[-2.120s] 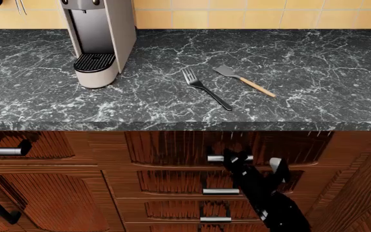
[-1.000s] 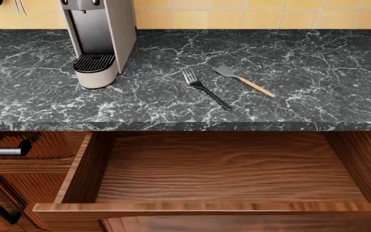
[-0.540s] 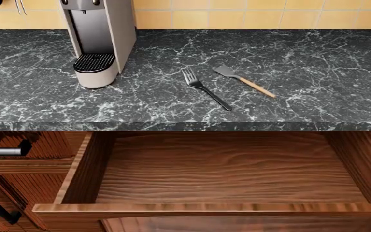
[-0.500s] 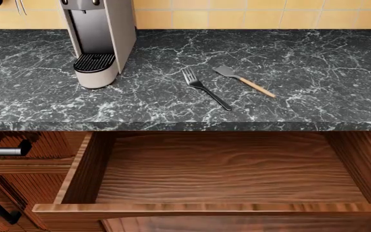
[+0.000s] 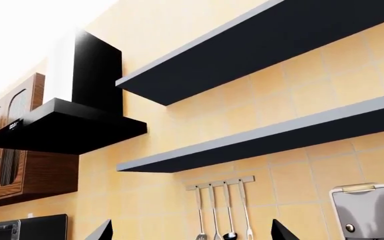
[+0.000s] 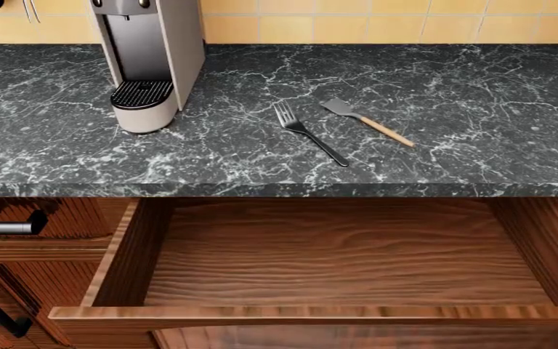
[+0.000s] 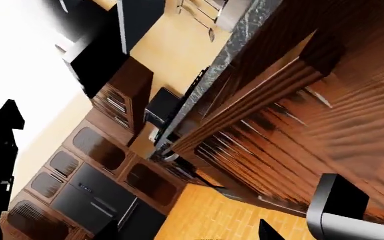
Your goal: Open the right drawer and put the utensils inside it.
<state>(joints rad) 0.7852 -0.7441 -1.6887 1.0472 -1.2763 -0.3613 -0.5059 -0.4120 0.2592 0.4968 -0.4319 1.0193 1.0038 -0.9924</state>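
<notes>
The right drawer [image 6: 347, 254] stands pulled out below the counter edge, its wood-grain bottom bare. On the black marble counter lie the utensils: a dark fork [image 6: 308, 132], and just right of it a spatula [image 6: 366, 121] with a grey head and a wooden handle. Neither gripper shows in the head view. My left gripper [image 5: 192, 235] is open and holds nothing, with only its fingertips [image 5: 102, 232] showing against the tiled wall. My right gripper [image 7: 186, 234] is also open and holds nothing, low beside reddish-brown cabinet fronts [image 7: 325, 115] and over an orange floor.
A coffee machine [image 6: 148, 58] stands at the counter's back left. Left of the open drawer are cabinet fronts with dark handles [image 6: 8, 227]. The left wrist view shows dark wall shelves [image 5: 259, 135], a black hood [image 5: 72, 125] and a rack of hanging tools [image 5: 222, 210].
About two seconds ago the drawer was shut with my right gripper at its front. It is now pulled out and the arm has left the head view. Over the last second nothing has moved.
</notes>
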